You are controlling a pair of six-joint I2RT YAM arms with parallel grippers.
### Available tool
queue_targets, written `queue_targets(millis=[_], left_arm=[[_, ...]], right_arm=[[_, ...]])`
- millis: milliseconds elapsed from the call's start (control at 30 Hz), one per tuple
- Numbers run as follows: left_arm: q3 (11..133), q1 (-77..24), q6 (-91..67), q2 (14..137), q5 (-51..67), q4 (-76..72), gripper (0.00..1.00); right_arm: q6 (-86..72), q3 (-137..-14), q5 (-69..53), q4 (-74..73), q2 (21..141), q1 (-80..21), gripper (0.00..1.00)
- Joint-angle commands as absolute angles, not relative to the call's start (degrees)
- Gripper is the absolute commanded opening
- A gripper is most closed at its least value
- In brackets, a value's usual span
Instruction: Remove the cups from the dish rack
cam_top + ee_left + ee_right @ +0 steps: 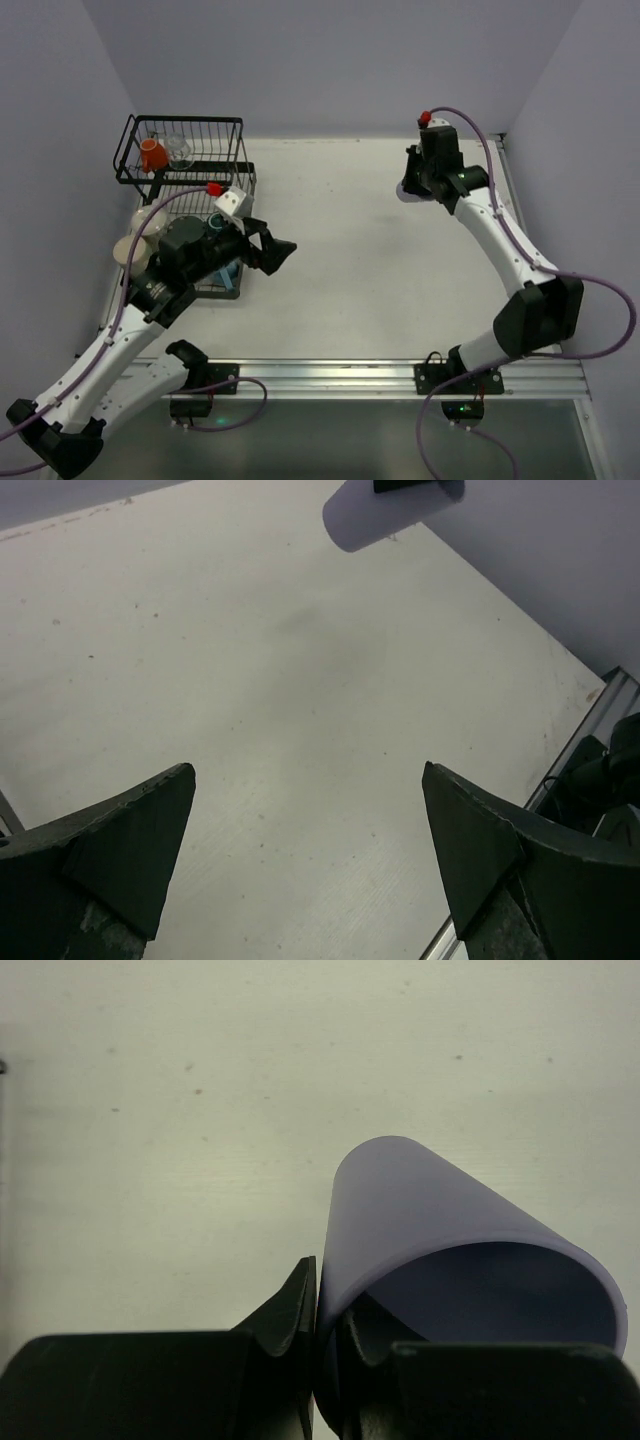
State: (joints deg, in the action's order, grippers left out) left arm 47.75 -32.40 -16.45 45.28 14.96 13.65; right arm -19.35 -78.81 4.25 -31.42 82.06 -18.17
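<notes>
- The lavender tumbler (450, 1250) is out of the dish rack (212, 140) and hangs on its side above the far right of the counter (340, 260), well apart from the rack
- The right hand (318, 1305) pinches it at the rim, with one finger inside the mouth and the other outside, the thin wall pressed between them
- It looks like smooth, light plastic, stiff enough to hold its shape under that pinch and unlikely to break. The slick wall and one-sided hold could let it pivot, so it wants a slow, level lowering
- The left hand (310, 860) is spread wide with nothing between its fingers, over bare counter just beside the rack's lower tray
- In the tall basket a small orange cup (153, 155) sits next to a clear glass (180, 150). The orange cup should be as light and forgiving as the tumbler
- The glass is probably heavier, slippery and breakable. A hold across the rim wall with one finger inside seems best, then a straight lift clear of the wires
- The left arm hides most of the lower tray. A cream shape (132, 245) at its left edge may be a mug, though I cannot be sure
</notes>
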Motion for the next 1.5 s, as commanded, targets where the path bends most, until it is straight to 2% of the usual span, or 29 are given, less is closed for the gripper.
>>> queue_targets(millis=[0, 133, 267, 500, 567, 600, 633, 733, 900, 1133, 1233, 1333, 1400, 1467], left_arm=[[47.1, -32.7, -10.9, 40.8, 14.2, 18.0, 1.0], [42.9, -32.7, -11.1, 37.9, 9.5, 16.7, 1.0], [43.2, -32.6, -10.6, 38.4, 11.2, 16.9, 1.0], [42.7, -32.6, -10.5, 38.1, 11.2, 17.0, 1.0], [42.7, -32.5, -10.6, 38.1, 11.1, 17.0, 1.0], [42.7, -32.5, -10.5, 38.1, 11.0, 17.0, 1.0], [42.6, -32.5, -10.6, 38.1, 10.7, 17.0, 1.0], [42.6, -32.5, -10.6, 38.3, 9.9, 17.0, 1.0], [42.8, -31.9, -10.7, 38.8, 8.5, 17.1, 1.0], [45.8, -31.9, -12.2, 40.9, 1.6, 17.2, 1.0], [49.5, -31.8, -14.4, 42.6, -1.6, 17.7, 1.0], [56.7, -31.9, -16.1, 45.8, -5.3, 19.2, 1.0], [63.6, -31.9, -16.7, 49.0, -8.3, 20.4, 1.0], [67.9, -31.9, -17.2, 52.7, -13.9, 21.0, 1.0]], right_arm=[[-13.3, -87.1, 15.1, -42.2, 89.1, -16.5, 0.0], [-9.7, -93.6, 13.9, -45.6, 98.9, -13.0, 0.0], [-7.6, -97.6, 11.6, -48.1, 108.3, -11.4, 0.0], [-6.8, -97.7, 11.8, -49.0, 113.4, -11.0, 0.0], [-6.8, -97.6, 11.6, -49.0, 113.7, -11.1, 0.03], [-6.8, -97.5, 11.6, -49.0, 114.0, -11.1, 0.06], [-6.8, -97.6, 11.6, -49.0, 114.0, -11.1, 0.17], [-7.1, -97.3, 11.6, -48.5, 112.8, -11.1, 0.3], [-7.8, -97.4, 11.2, -47.6, 108.8, -11.1, 0.58], [-9.1, -95.7, 10.5, -45.6, 100.0, -11.2, 0.85], [-10.4, -93.2, 11.1, -42.6, 94.2, -11.6, 0.92], [-11.8, -88.8, 17.2, -36.8, 87.0, -13.9, 0.93], [-12.8, -83.8, 16.4, -30.5, 80.8, -16.2, 0.94], [-15.9, -79.8, 13.9, -26.2, 76.5, -17.9, 0.99]])
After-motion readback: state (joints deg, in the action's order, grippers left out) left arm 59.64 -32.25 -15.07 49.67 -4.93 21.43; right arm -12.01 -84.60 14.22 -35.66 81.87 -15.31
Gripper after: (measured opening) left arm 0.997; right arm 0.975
